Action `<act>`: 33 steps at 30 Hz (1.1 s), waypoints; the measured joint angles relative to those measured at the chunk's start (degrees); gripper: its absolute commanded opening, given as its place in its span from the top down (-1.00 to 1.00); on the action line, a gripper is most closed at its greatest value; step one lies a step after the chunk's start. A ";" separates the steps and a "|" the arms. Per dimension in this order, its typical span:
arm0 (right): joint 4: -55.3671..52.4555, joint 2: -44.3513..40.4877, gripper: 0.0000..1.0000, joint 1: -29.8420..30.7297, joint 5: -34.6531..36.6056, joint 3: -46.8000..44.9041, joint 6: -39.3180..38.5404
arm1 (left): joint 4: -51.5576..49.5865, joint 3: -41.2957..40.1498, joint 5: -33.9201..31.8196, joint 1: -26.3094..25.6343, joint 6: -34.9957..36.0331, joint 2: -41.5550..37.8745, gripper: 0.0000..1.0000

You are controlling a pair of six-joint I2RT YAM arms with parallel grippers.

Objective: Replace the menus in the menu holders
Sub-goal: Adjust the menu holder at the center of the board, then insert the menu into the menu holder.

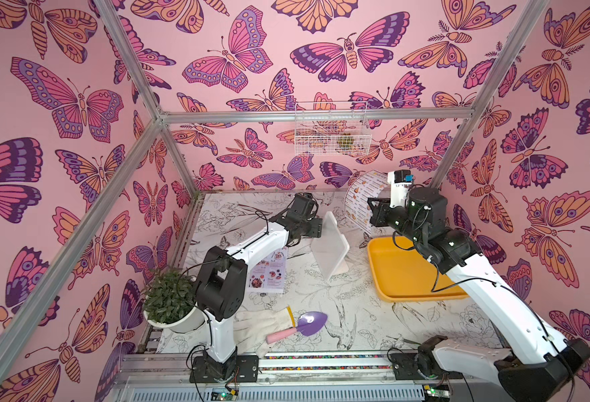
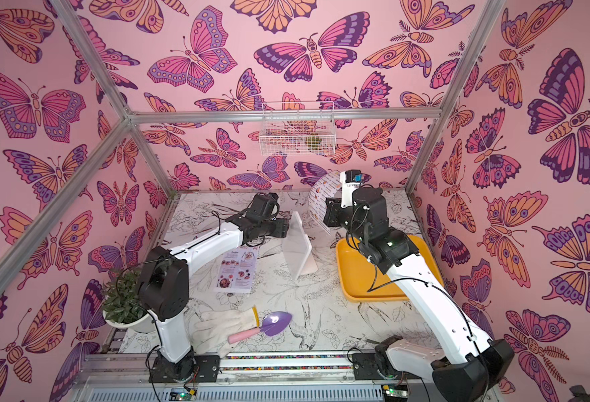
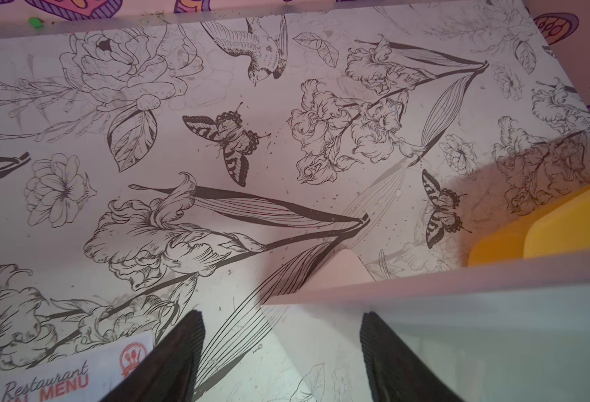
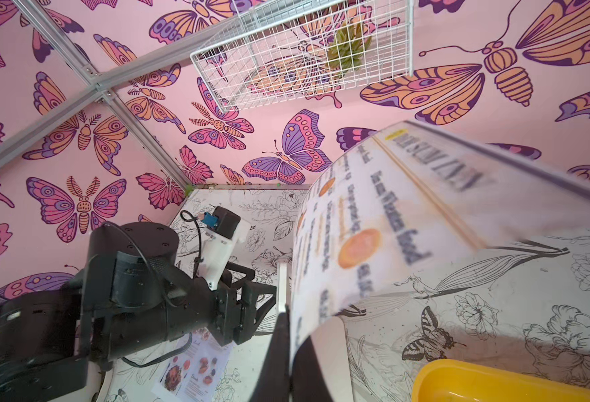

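The white menu holder (image 1: 330,243) (image 2: 298,243) stands upright mid-table. My left gripper (image 1: 317,226) (image 2: 284,228) (image 3: 281,315) is open at its left edge. In the left wrist view the holder's upper corner (image 3: 460,313) lies between the spread fingers. My right gripper (image 1: 370,209) (image 2: 326,212) (image 4: 288,320) is shut on the white "DIM SUM INN" menu (image 1: 363,198) (image 2: 324,195) (image 4: 373,226). That sheet curls in the air behind and to the right of the holder. The red-headed food-photo menu (image 1: 269,269) (image 2: 237,271) (image 3: 60,379) (image 4: 192,369) lies flat on the table under the left arm.
A yellow tray (image 1: 401,275) (image 2: 363,278) sits right of the holder, under the right arm. A potted plant (image 1: 170,299) stands at the front left. A white glove (image 1: 262,327) and a purple trowel (image 1: 309,323) lie near the front. A wire basket (image 1: 331,128) hangs on the back wall.
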 measured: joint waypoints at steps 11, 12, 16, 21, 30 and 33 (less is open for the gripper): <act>3.23 -1.33 1.00 0.90 2.49 -4.04 5.97 | 2.62 2.86 3.89 0.87 -1.68 3.69 -0.48; 3.61 -1.62 1.00 1.16 3.02 -4.66 6.75 | 2.69 2.86 3.87 0.98 -1.81 3.69 -0.48; 4.50 -2.27 1.00 1.88 4.76 -5.81 8.81 | 2.73 1.99 3.39 1.40 -2.36 3.41 -0.48; 6.21 -2.93 1.00 2.21 5.64 -5.88 10.54 | 2.45 -0.24 2.54 1.55 -2.82 2.32 -0.47; 7.80 -3.08 1.00 2.29 5.75 -6.32 11.63 | 2.40 -2.84 2.27 1.53 -3.43 0.35 -0.46; 7.93 -3.06 1.00 2.29 5.81 -6.56 11.63 | 2.40 -2.86 2.25 1.53 -3.58 0.04 -0.46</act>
